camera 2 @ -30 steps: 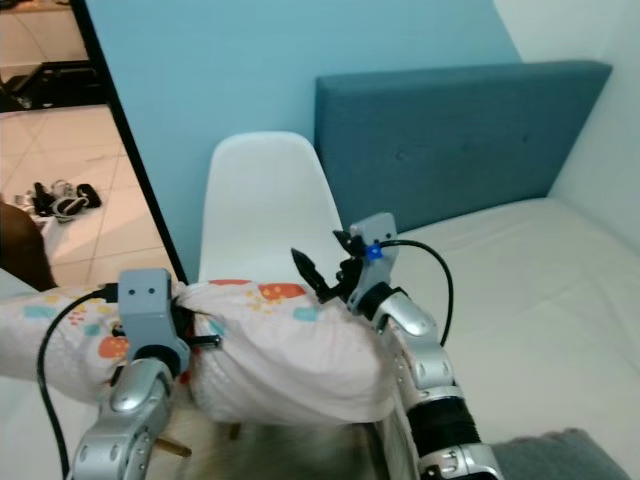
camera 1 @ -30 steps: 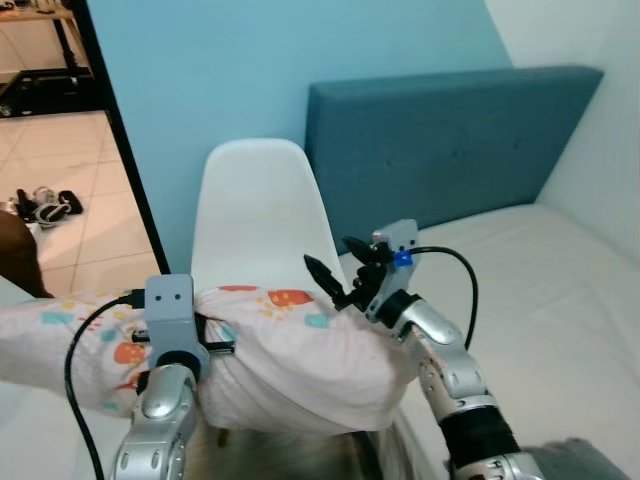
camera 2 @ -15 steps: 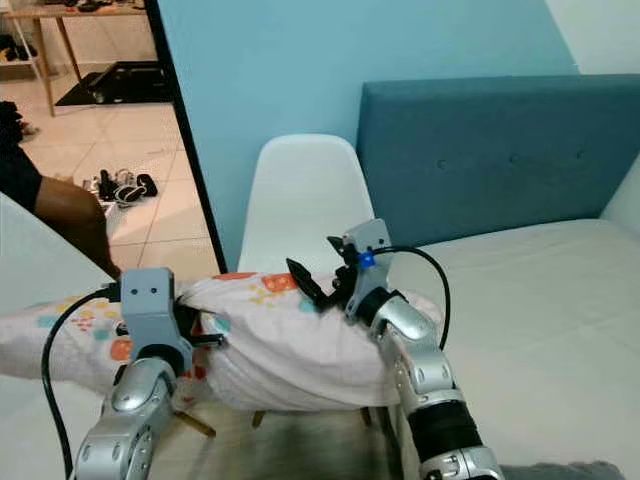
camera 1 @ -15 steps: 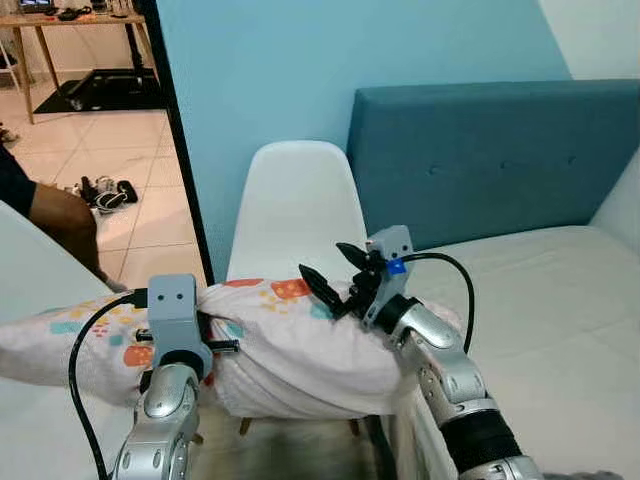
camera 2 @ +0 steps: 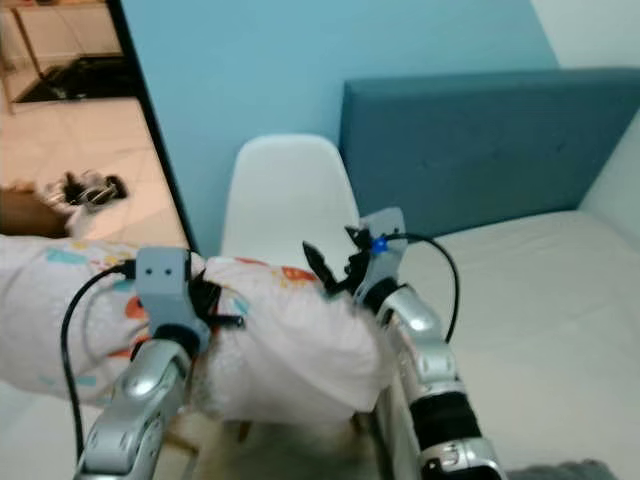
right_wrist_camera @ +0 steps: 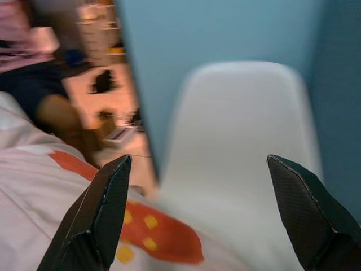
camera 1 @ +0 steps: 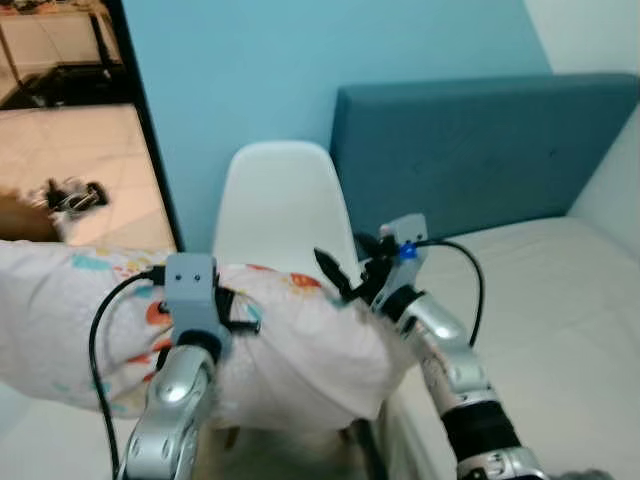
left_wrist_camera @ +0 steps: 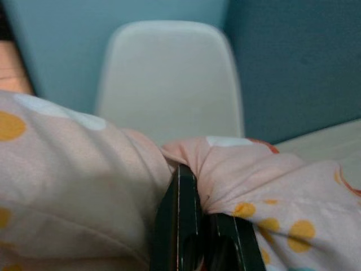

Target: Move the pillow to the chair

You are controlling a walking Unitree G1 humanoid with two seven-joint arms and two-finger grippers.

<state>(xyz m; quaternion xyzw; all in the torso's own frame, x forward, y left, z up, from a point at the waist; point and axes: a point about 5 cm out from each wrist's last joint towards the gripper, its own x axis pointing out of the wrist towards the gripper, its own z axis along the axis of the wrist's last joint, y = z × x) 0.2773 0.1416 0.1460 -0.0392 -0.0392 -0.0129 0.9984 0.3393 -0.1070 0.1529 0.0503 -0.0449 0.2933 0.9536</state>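
Pillow [camera 1: 300, 350] now higher before white chair [camera 1: 275, 205], left claw [left_wrist_camera: 194, 226] clenched on it, right claw [camera 1: 345, 268] released beside bed [camera 1: 560, 310].

I can't read any text, label, brand, number or sign here. The pillow [camera 1: 300, 350] carries only coloured spots and shapes, no lettering. Chair [camera 1: 280, 200] behind the pillow is plain white, nothing printed on it.
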